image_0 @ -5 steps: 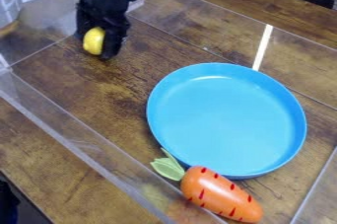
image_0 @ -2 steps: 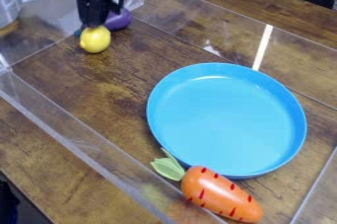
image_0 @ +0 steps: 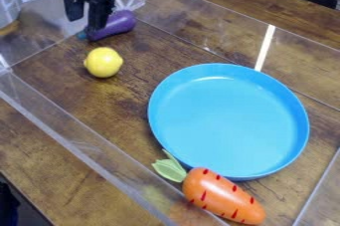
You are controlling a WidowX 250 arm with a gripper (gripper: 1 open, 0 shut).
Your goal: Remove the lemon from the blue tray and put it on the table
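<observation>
Since the yellow toy lemon (image_0: 102,63) sits on the surface (image_0: 146,31) well clear of the pincer (image_0: 87,19), which is down at the purple eggplant, the work looks still under way.

No legible text, label, brand, number or sign on any surface in view.

The top edge of your view cuts off the arm above the gripper (image_0: 90,23). Your gripper's fingertips are dark and blurred, and part of the purple eggplant (image_0: 111,25) is hidden behind them. The bottom edge crops the dark object (image_0: 19,210) at the lower left.
</observation>
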